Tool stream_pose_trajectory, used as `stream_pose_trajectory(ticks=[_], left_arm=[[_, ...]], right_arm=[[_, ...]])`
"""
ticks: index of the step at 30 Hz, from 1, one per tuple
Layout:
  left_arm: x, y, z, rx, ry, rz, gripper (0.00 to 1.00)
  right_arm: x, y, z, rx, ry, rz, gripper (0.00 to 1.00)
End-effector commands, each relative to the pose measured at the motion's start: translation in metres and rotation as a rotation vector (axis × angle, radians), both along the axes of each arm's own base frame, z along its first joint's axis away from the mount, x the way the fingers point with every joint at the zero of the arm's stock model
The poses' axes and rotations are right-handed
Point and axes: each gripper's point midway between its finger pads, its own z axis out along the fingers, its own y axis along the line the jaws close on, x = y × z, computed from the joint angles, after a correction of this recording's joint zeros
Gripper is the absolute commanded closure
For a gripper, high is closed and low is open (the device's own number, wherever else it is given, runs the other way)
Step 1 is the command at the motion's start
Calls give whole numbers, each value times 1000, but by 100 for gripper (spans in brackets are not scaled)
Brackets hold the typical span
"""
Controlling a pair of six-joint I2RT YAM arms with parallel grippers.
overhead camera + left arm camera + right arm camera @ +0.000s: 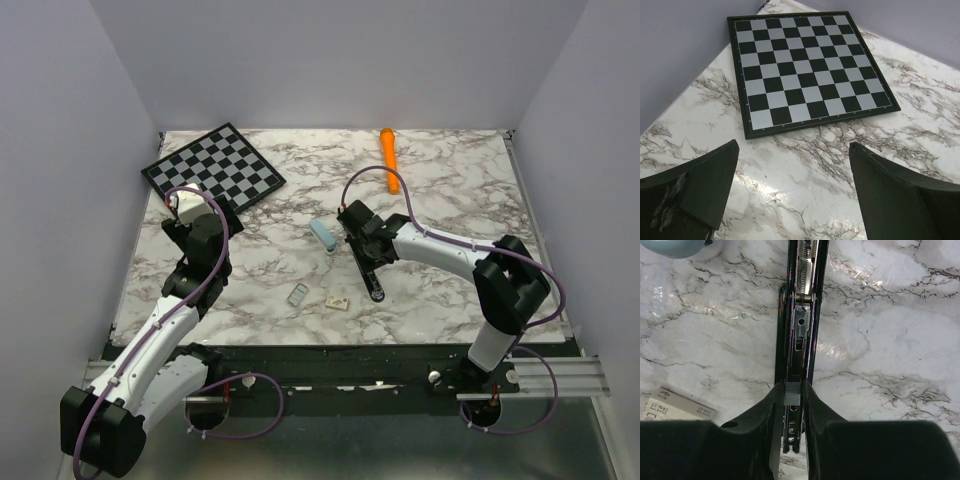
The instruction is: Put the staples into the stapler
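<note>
Upper left of the top view: chessboard (213, 167), not involved. The left gripper (795, 170) sits just below it, fingers spread wide with nothing between them, over the bare marble table (805, 200). Centre of the top view: a small pale blue stapler (322, 235) lies just left of the right gripper (792, 390). The right wrist view shows that gripper pinching the staples (792, 394), a small grey block, between its fingertips, directly over the black stapler (802, 325). The stapler runs lengthwise up the middle of the frame with its channel exposed, spring and metal pusher visible toward the top. Whether the block already touches the channel, cannot tell (the fingers hide its underside). Step in hand, as I read it: seating the staples in the channel. The next move calls for keeping the block square to the channel, lowering it in, then letting go; closing the stapler comes after. Orange marker (388, 158) at upper centre-right, well apart.
</note>
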Motion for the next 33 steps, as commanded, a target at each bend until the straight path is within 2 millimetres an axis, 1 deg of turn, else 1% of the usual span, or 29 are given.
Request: stream_pose_trajectory(ticks=[1, 9, 16, 22, 33], left_arm=[[1, -1, 8, -13, -30, -9, 1], [1, -1, 8, -13, -30, -9, 1], [2, 0, 8, -12, -30, -9, 1], [2, -1, 9, -13, -32, -12, 1], [2, -1, 9, -13, -32, -13, 1]], right_arm=[[1, 2, -8, -5, 23, 2, 72], [1, 6, -8, 8, 29, 12, 74], [2, 4, 0, 1, 14, 10, 76], [2, 4, 2, 3, 14, 13, 70], [3, 6, 7, -10, -11, 26, 66]])
